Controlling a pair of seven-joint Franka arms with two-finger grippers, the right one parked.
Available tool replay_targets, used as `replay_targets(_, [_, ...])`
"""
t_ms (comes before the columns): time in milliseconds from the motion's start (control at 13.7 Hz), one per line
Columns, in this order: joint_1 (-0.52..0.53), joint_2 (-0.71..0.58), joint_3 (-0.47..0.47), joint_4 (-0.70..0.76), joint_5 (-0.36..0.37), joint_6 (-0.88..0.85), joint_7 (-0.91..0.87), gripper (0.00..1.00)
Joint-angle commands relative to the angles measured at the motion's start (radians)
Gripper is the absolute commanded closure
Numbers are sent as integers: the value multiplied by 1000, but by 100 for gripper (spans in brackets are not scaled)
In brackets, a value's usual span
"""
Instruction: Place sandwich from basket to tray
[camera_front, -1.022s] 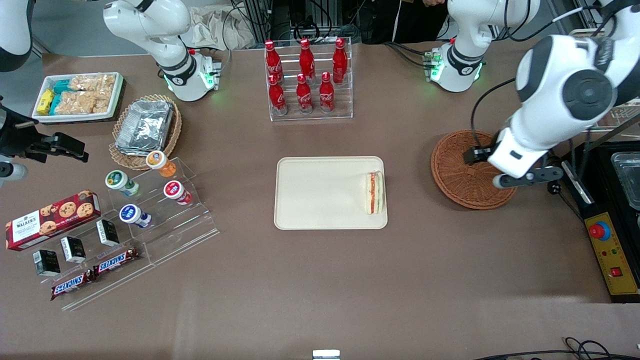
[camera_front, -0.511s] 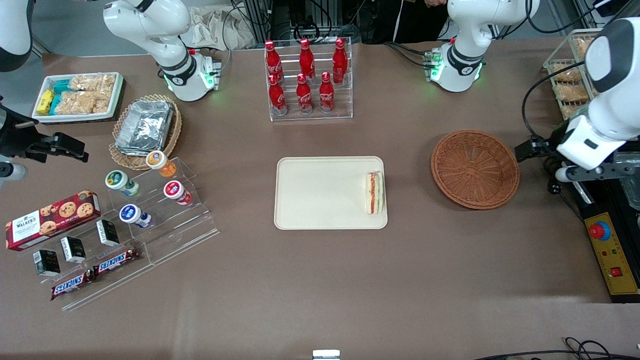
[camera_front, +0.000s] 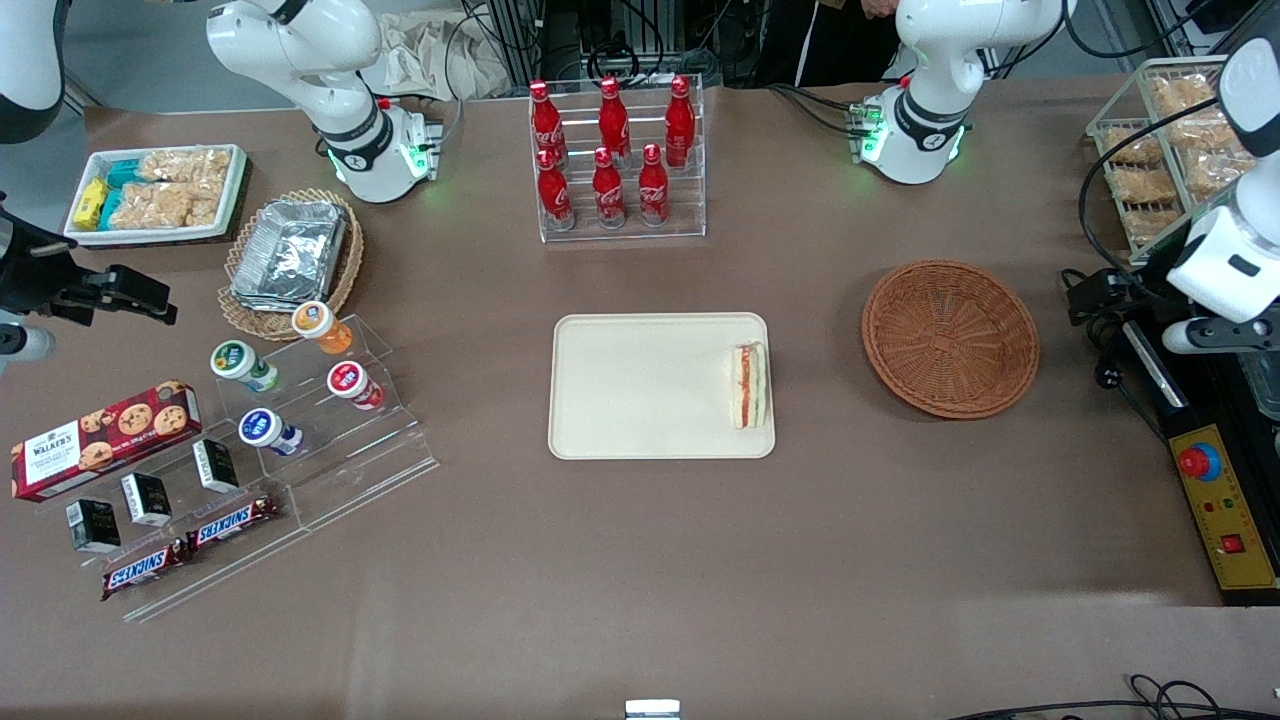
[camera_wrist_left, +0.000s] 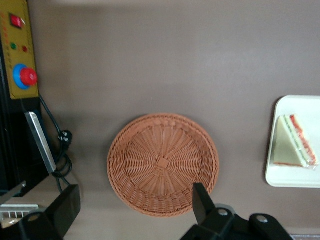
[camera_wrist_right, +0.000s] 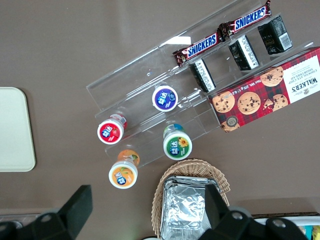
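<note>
The left arm's pincer (camera_wrist_left: 132, 207) is hovering spread wide and empty, above the reddish-brown round wicker basket (camera_wrist_left: 163, 163). Well apart from it, the pale triangular sandwich (camera_front: 750, 385) is lying on the flat beige rectangular tray (camera_front: 640, 385).

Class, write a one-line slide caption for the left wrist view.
Open gripper above the empty wicker basket; sandwich lying on the beige tray.

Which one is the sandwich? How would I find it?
Find the flat beige tray in the middle of the brown table. The sandwich lies on its edge nearest the empty brown wicker basket: white bread with red and green stripes. The open gripper is empty.
</note>
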Motion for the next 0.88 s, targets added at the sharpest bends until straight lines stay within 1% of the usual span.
replay_targets(0, [33, 44, -20, 85, -6, -8, 4, 0])
replay_targets(803, [33, 45, -18, 78, -8, -19, -4, 0])
